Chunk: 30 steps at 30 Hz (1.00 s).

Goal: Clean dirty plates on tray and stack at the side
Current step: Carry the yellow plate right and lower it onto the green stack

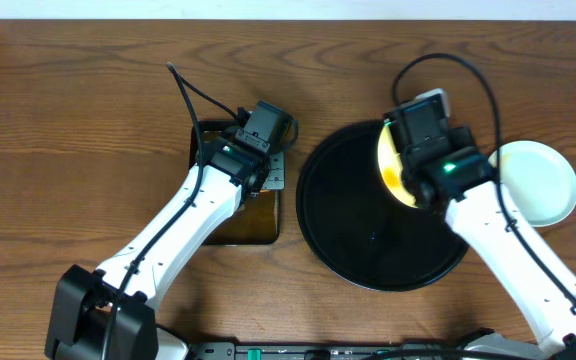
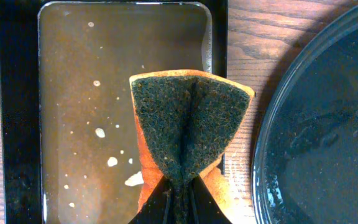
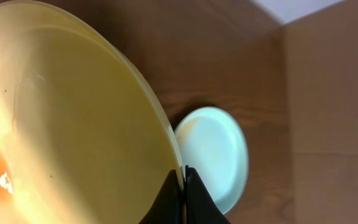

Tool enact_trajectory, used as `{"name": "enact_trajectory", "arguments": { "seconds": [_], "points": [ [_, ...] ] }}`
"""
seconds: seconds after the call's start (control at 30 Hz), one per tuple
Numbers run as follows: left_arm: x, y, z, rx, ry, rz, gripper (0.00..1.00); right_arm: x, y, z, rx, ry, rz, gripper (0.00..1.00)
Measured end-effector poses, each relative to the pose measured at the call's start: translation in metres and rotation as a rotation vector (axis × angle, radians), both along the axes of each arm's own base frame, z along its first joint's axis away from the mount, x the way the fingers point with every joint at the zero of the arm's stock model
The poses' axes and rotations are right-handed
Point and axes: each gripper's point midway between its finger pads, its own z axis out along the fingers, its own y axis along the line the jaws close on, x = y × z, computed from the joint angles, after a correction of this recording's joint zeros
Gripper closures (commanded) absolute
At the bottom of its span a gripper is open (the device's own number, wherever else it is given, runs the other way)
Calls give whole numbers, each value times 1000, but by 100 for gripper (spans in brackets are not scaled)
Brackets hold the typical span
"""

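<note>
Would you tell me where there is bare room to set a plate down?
The black tray is bare across its left and near parts; bare table lies left of the dark pan. Crowded: the tray's far right, where the right hand holds the yellow plate.

Tray's near side wide open, far right crowded.
The tray (image 1: 353, 220) is bare across its left and near side; at the far right the yellow plate (image 1: 388, 165) stands tilted, pinched in the right hand (image 3: 184, 186). The left hand (image 2: 180, 202), gripping the sponge (image 2: 188, 130), hangs over the pan (image 1: 258, 225), a thin strip of table (image 1: 68, 130) between pan and tray. The mint plate (image 1: 543, 185) sits right of the tray; the table's left is open.
</note>
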Motion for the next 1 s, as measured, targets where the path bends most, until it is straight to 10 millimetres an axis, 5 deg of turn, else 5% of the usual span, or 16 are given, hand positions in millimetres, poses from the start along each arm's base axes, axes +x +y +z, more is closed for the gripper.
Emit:
{"name": "enact_trajectory", "arguments": {
  "seconds": [0.27,0.7,1.0],
  "points": [
    [0,0,0,0,0,0,92,-5,18,23,-145,-87,27,99],
    [0,0,0,0,0,0,92,-5,15,25,-129,-117,-10,99],
    [3,6,1,33,-17,14,92,-8,-45,-7,101,-44,-241,99]
  ]
}}
